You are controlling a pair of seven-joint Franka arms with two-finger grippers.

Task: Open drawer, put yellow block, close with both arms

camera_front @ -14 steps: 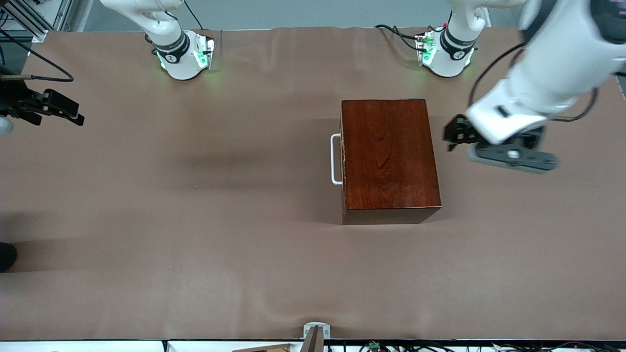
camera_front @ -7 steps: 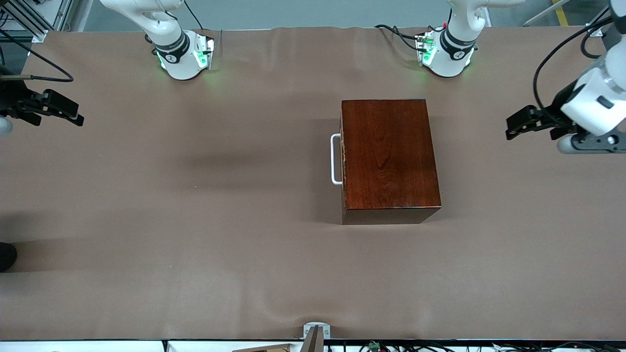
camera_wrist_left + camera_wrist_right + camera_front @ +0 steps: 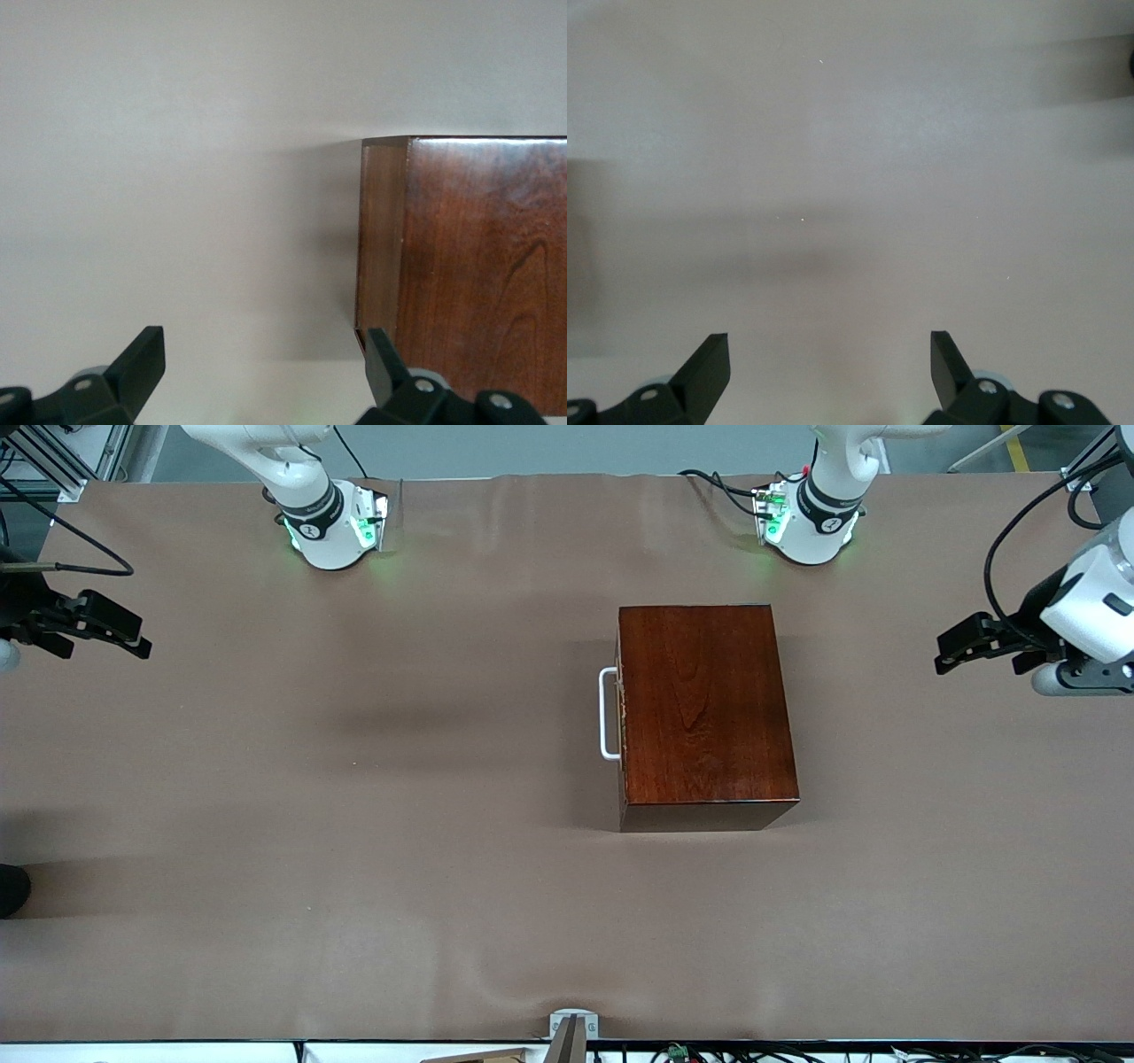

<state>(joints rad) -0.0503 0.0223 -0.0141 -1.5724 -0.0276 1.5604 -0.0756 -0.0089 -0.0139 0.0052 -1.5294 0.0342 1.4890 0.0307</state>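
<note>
Looking down at a glossy reddish-brown wooden box [image 3: 704,708] sitting on the brown, cloth-covered tabletop [image 3: 354,824], toward the left arm's end. Finding its dark-fronted sliding drawer [image 3: 621,726] pushed flush and shut, with the white U-shaped handle [image 3: 608,714] pointing toward the right arm's end.

Spotting the black two-finger left gripper [image 3: 946,654] hanging over bare tabletop at the left arm's end, fingers [image 3: 142,354] spread wide and holding nothing, one corner of the box showing just ahead of it in the wrist view. Catching the black right gripper [image 3: 142,639] waiting over the tabletop's edge at the right arm's end, fingers [image 3: 709,354] likewise apart and empty.

Searching for the small yellow block and not finding it in any view; possibly shut inside, but not telling from here.

Judging the handle as the thing to go for if the drawer is to open: lining the fingers across the white bar, closing squarely on it, pulling straight out along the slide, and bracing the box with the other gripper.

Noting soft wrinkles in the cover, green-lit arm bases [image 3: 341,527], and loose black cables [image 3: 718,483] at the tabletop's rim.
</note>
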